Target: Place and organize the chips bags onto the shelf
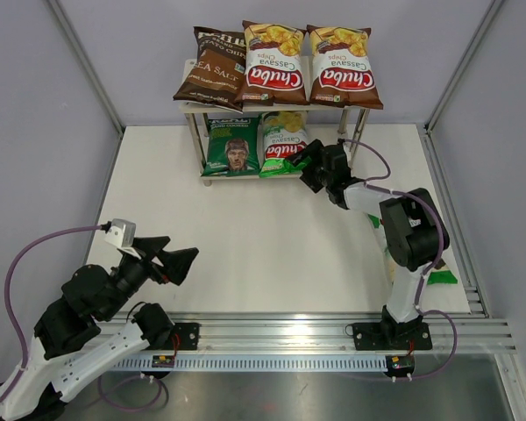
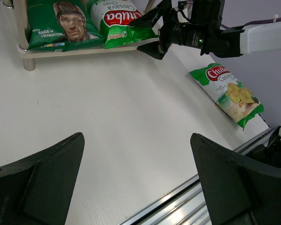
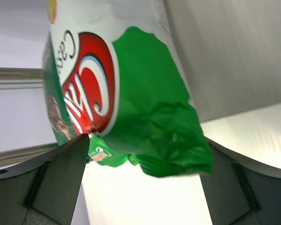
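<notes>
The shelf (image 1: 191, 107) stands at the table's far side. Its top board holds the dark brown Kettle bag (image 1: 214, 67) and two brown-red Chuba bags (image 1: 274, 66) (image 1: 342, 67). The lower board holds the dark green man's-face bag (image 1: 231, 146) and a green Chuba bag (image 1: 280, 143). My right gripper (image 1: 310, 164) is open, its jaws on either side of that bag's crumpled bottom edge (image 3: 150, 122). A second green Chuba bag (image 2: 227, 91) lies flat on the table at the right. My left gripper (image 1: 181, 261) is open and empty near the front left.
My right arm (image 1: 408, 228) stretches from the front right to the shelf and hides most of the loose bag in the top view. An aluminium rail (image 1: 289, 329) runs along the near edge. Grey walls enclose the table.
</notes>
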Controlling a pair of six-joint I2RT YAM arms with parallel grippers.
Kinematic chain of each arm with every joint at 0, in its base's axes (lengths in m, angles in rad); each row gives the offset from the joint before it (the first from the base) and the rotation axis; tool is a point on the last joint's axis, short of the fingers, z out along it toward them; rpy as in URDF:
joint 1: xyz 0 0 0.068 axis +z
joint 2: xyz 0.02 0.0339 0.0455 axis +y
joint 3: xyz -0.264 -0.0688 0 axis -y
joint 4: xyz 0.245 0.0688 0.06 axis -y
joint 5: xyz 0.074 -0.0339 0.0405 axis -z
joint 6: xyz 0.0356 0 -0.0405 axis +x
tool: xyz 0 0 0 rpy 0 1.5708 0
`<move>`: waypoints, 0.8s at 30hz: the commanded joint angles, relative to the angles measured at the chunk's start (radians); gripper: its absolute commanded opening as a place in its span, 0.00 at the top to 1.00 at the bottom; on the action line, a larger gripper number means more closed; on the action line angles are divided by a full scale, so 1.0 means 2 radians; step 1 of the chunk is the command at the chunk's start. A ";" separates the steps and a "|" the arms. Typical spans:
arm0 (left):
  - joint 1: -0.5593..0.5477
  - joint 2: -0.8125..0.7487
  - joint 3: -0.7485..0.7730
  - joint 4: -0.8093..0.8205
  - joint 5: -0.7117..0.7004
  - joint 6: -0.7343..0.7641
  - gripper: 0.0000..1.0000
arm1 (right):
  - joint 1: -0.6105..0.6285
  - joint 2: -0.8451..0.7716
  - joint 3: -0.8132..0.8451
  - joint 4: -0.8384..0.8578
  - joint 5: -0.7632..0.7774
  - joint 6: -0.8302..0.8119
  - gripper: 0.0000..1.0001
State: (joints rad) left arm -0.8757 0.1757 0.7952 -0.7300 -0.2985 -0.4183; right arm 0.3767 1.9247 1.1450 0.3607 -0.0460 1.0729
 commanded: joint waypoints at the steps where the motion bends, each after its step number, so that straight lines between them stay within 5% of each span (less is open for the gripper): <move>1: 0.001 -0.006 -0.001 0.024 0.010 0.008 0.01 | -0.002 -0.042 -0.003 -0.070 0.034 -0.036 0.01; 15: 0.001 0.069 0.008 0.009 -0.034 -0.038 0.01 | -0.004 -0.262 -0.105 -0.153 0.034 -0.150 0.01; 24: 0.001 0.188 -0.036 0.142 0.049 -0.103 0.01 | -0.020 -0.436 -0.121 -0.372 0.152 -0.266 0.00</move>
State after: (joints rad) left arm -0.8757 0.4843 0.7467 -0.6106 -0.2798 -0.5602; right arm 0.3637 1.1248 0.9077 -0.1997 0.1379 0.6666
